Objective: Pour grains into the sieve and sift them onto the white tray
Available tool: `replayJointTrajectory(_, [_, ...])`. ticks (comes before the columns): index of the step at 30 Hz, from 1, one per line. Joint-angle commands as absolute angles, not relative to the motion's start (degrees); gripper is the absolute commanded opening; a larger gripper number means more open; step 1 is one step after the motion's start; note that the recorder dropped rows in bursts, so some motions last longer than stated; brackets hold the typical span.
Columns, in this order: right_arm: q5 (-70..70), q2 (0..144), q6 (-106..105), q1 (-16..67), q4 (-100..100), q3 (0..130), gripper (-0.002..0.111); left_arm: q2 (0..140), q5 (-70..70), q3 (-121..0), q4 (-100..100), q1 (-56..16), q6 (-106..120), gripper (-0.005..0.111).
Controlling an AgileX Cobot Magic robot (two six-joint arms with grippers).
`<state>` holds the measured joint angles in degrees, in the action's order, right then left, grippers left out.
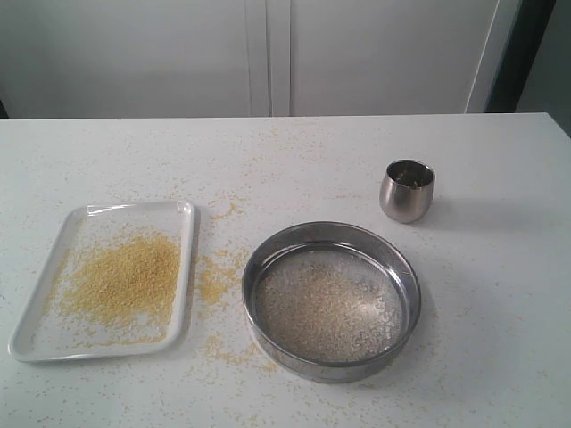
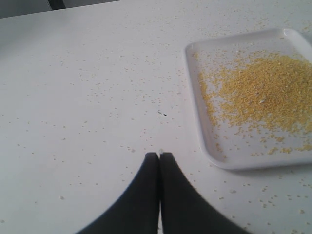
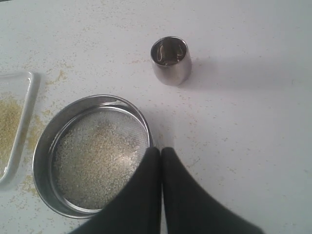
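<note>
Two in number, the left pincer point(image 2: 159, 156) and the right pincer point(image 3: 161, 150) are each smooth, black and curved, tapering to tips that are pressed together with nothing held between them.

Three vessels stand on the matte white bench point(image 1: 500, 294). One flat rectangular glossy white tray point(image 2: 214, 58), with rounded corners and a low raised rim, lies ahead of the left pincer and off to one side, apart from its tips. On it sits a spread heap of fine golden-yellow grains point(image 2: 265, 90), dense at the middle and thinning to single bits near the rim.

One large round shallow steel sieve point(image 3: 46, 141), with a brushed metal wall and a fine grey wire-mesh bottom, lies well below the right pincer's tips. The pincer hides part of its rim in that wrist view, but they do not touch. Paler, coarser whitish grains cover most of the mesh.

One small rounded polished steel cup point(image 3: 170, 61) stands upright farther ahead of the right pincer, well apart from the sieve.

Loose yellow grains are scattered over the bench, thickest in the strip between white tray and sieve. Sparse specks dot the surface around the left pincer.
</note>
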<state>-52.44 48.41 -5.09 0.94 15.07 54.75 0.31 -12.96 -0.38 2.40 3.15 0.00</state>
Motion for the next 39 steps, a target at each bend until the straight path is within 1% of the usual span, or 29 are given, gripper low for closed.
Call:
replayJointTrajectory(1, [-52.5,45.8,-5.3,0.6,14.8,54.6,0.000,0.0,-13.0,0.0,1.8,3.3,0.0,0.000])
replayJointTrajectory(7, [-52.5,40.3,-5.3,0.6,13.5,54.6,0.000,0.0,-13.0,0.0,1.8,3.3,0.0,0.000])
replayJointTrajectory(16, [-52.5,30.9,-5.3,0.6,4.5,54.6,0.000,0.0,-13.0,0.0,1.8,3.3,0.0,0.000])
replayJointTrajectory(24, [-52.1,23.2,-5.3,0.6,4.0,53.8,0.000,0.0,-13.0,0.0,1.8,3.3,0.0,0.000])
replayJointTrajectory(29, [-50.8,18.5,-5.3,0.6,4.0,49.2,0.000,0.0,-13.0,0.0,1.8,3.3,0.0,0.000])
replayJointTrajectory(39, [-50.4,5.8,-5.3,0.6,4.0,35.3,0.000,0.0,-13.0,0.0,1.8,3.3,0.0,0.000])
